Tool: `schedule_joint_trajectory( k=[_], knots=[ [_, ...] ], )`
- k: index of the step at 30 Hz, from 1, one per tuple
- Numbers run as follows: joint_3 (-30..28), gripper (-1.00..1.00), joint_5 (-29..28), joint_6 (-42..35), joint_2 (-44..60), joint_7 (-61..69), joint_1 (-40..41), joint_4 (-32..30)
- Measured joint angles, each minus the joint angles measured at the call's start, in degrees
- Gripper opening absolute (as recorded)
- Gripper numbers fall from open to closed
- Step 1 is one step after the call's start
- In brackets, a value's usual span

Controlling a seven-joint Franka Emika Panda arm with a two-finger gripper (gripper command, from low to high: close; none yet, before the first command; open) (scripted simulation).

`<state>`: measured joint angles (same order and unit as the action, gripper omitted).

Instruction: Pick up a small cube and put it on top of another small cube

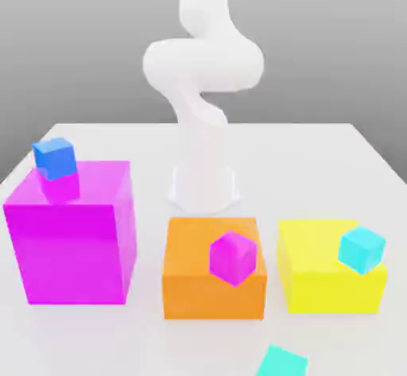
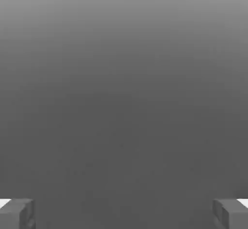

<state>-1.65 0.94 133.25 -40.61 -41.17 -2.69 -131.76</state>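
Grey backdrop fills the space past the gripper (image 2: 124, 216), whose fingers (image 2: 17, 213) sit wide apart w/ nothing between. White table (image 1: 318, 152) carries the arm (image 1: 203, 72). Turquoise-green small cube (image 1: 282, 362) lies at the table's near edge, in front of the orange block (image 1: 191, 287) & yellow block (image 1: 318, 287).
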Motion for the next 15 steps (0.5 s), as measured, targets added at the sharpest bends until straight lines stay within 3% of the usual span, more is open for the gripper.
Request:
schedule_joint_trajectory(
  k=[15],
  knots=[
    [-5.8,0.0,7.5,8.7,31.6,29.4,-11.7,0.2]
  ],
)
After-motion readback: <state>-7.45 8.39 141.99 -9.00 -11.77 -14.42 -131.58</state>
